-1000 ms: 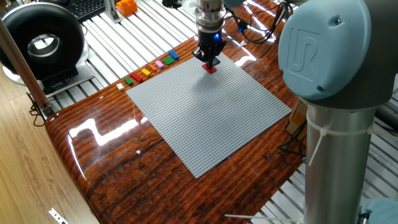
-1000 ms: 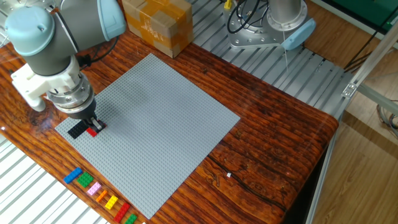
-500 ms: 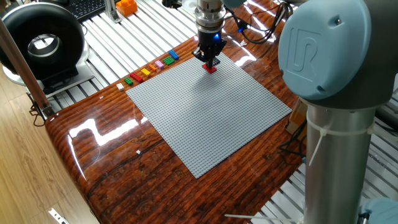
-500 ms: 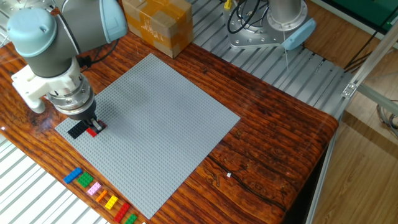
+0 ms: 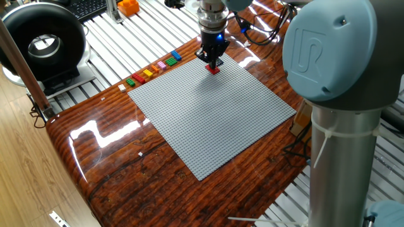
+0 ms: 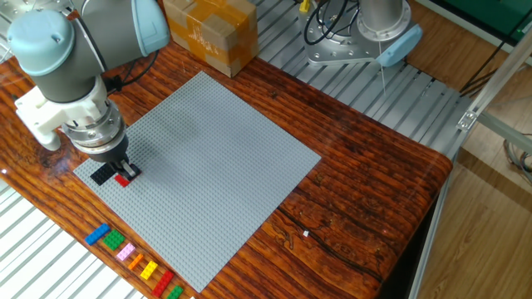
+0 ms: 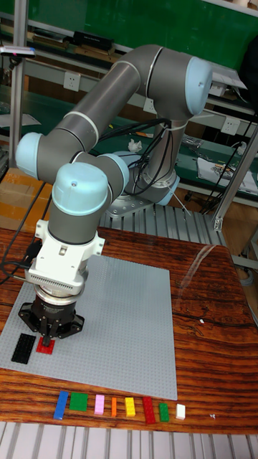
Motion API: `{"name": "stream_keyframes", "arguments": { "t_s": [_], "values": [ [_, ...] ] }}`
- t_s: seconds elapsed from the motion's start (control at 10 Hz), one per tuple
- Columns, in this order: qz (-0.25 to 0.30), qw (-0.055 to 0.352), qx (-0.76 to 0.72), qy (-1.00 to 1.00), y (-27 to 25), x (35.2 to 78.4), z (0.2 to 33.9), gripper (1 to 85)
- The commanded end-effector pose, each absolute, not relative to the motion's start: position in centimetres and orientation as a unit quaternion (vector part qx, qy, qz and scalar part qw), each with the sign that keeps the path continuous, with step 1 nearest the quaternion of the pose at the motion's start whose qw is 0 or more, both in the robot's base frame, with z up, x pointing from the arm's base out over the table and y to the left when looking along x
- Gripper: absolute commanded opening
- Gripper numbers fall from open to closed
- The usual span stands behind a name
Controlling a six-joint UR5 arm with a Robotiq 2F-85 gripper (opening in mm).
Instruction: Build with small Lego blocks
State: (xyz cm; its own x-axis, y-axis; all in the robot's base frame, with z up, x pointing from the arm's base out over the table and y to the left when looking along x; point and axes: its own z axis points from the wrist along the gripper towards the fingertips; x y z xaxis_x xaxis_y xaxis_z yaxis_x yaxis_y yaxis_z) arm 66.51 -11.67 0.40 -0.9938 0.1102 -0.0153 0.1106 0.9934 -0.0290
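A small red brick (image 5: 214,70) (image 6: 122,180) (image 7: 45,348) lies on the grey baseplate (image 5: 208,120) (image 6: 208,158) (image 7: 122,323) near one corner, beside a black brick (image 6: 101,173) (image 7: 24,348). My gripper (image 5: 214,63) (image 6: 124,170) (image 7: 49,337) points straight down just above the red brick, its fingers closed and seemingly resting on the brick. A row of small coloured Lego blocks (image 5: 154,66) (image 6: 137,264) (image 7: 115,407) lies on the wooden table just off the plate's edge.
A cardboard box (image 6: 209,33) stands beyond the plate's far corner. A black ring-shaped device (image 5: 41,41) and an orange object (image 5: 128,7) sit on the slatted bench. My own arm's base (image 6: 366,33) is behind the table, and its grey column (image 5: 341,94) fills the right foreground.
The gripper has shifted slightly sideways. The brick stays on the plate.
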Motion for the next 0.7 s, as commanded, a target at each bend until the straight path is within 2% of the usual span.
{"name": "stream_keyframes", "arguments": {
  "t_s": [0.0, 0.5, 0.6],
  "values": [
    [-0.007, 0.008, 0.057, 0.998, -11.49, 66.52, 0.45, 1.0],
    [-0.015, -0.007, 0.047, 0.999, -11.99, 65.68, 0.61, 1.0],
    [-0.007, 0.002, 0.047, 0.999, -11.64, 66.18, 0.21, 1.0]
  ]
}}
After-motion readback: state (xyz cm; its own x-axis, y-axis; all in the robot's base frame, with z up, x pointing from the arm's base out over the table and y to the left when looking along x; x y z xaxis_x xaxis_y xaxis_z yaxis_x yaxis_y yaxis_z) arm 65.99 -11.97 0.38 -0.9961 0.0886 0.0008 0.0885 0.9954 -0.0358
